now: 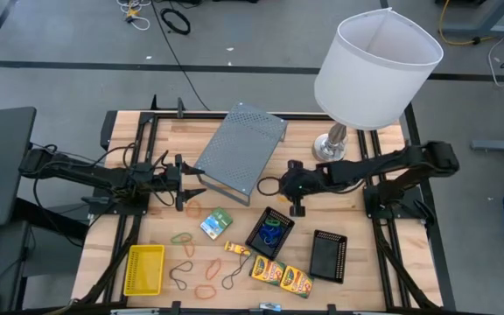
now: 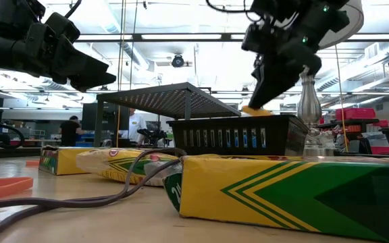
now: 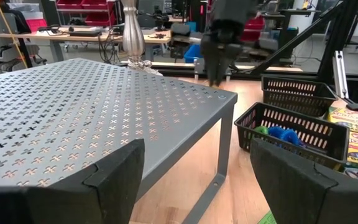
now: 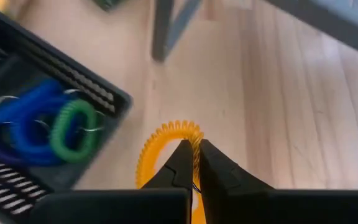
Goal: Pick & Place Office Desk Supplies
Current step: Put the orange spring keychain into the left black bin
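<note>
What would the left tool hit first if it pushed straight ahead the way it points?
Probably the grey perforated metal shelf: the open left tool faces its top and front edge. Whether it would skim over the top is unclear.

My two arms are dark, near black, built of chunky jointed segments with black cables looped along them. My left gripper [image 3: 194, 177] ends in two broad, matte black fingers [image 3: 101, 180] with angular, faceted faces. My right gripper [image 4: 192, 163] carries slimmer black fingers that taper to narrow pointed tips, below a flat dark housing.
</note>
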`<action>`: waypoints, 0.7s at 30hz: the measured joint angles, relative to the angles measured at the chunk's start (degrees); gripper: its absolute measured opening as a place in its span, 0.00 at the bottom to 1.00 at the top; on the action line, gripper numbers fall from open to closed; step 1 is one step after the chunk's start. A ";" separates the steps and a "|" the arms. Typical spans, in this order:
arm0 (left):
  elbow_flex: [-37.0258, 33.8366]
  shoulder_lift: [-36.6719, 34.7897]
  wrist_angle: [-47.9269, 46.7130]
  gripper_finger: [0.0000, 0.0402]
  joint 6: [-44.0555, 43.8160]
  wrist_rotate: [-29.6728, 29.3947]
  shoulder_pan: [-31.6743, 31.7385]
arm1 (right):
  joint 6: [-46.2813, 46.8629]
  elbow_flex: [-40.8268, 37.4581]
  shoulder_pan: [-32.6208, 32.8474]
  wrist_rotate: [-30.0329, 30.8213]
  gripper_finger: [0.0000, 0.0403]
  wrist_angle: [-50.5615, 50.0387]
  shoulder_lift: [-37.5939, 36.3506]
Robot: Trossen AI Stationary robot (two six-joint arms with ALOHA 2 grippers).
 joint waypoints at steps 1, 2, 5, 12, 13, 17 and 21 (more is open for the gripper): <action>0.00 0.00 0.00 0.73 0.00 0.02 0.00 | -0.10 0.00 0.21 -0.98 0.02 1.06 -0.25; -0.02 0.00 0.00 0.73 0.00 0.00 0.00 | -0.31 0.00 0.52 -1.97 0.02 2.01 -0.48; -0.01 0.02 0.00 0.73 0.00 0.00 0.00 | -1.12 -0.01 1.36 -5.76 0.02 6.51 -0.63; 0.01 0.02 0.05 0.73 0.00 0.02 0.00 | -2.13 -5.37 3.08 -16.77 0.02 25.82 -0.61; 0.01 0.01 0.08 0.73 -0.01 0.01 0.00 | -1.61 -6.57 3.12 -18.09 0.02 28.75 -0.61; -0.01 0.00 0.09 0.73 0.00 0.02 0.00 | 1.05 -11.15 3.11 -22.47 0.02 37.12 -0.56; -0.01 0.00 0.11 0.73 -0.02 0.02 0.00 | 3.27 -12.89 4.08 -23.04 0.02 39.17 -0.53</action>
